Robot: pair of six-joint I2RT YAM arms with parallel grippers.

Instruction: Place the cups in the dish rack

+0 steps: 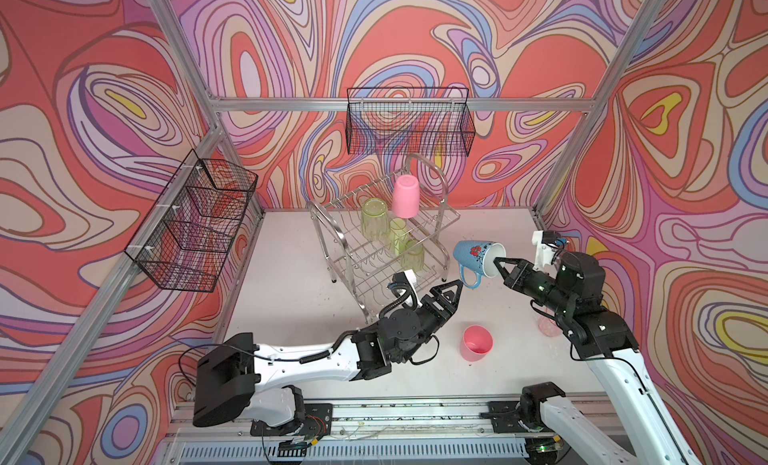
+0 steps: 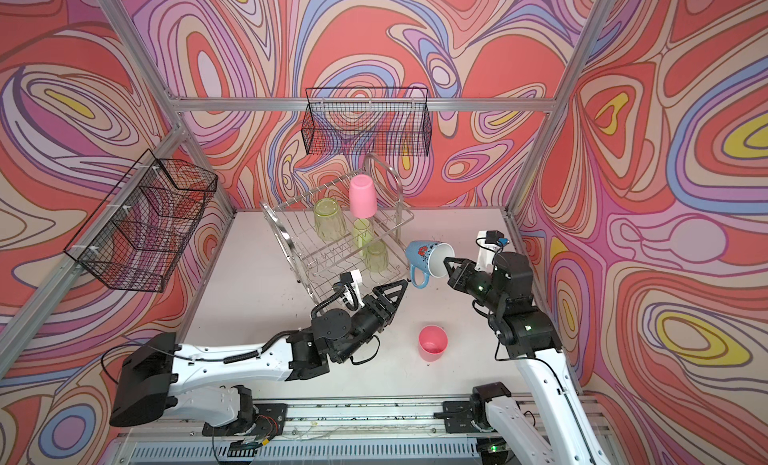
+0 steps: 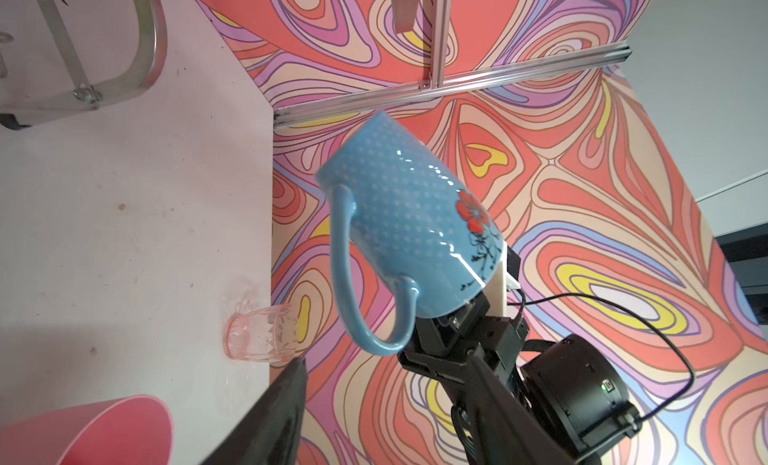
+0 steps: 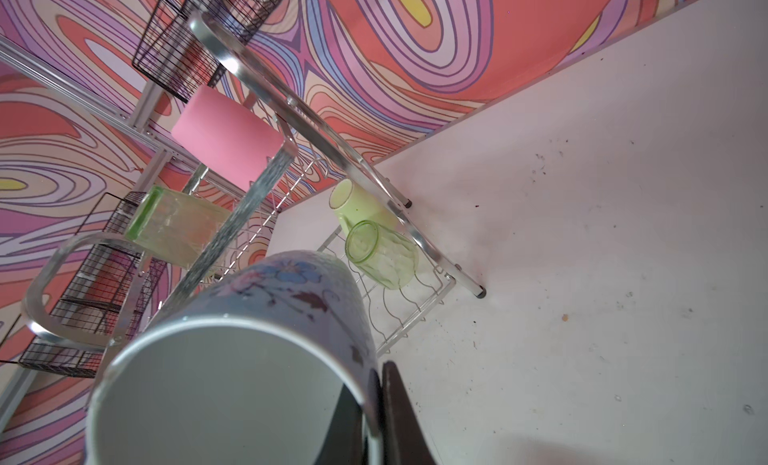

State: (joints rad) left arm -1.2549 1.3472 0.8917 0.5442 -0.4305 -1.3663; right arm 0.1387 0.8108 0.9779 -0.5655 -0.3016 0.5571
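Observation:
My right gripper is shut on the rim of the blue mug, holding it tilted in the air just right of the dish rack. Below the mug's handle my left gripper is open and holds nothing. On the rack's top tier stand an upside-down pink tumbler and a clear green cup. Lower down are a pale-green mug and another clear green cup. A second pink tumbler stands upright on the table. A clear pinkish cup sits by the right wall.
A black mesh basket hangs on the back wall above the rack, and another mesh basket hangs on the left wall. The white table ends at patterned walls on three sides. The arm bases sit on a rail at the front.

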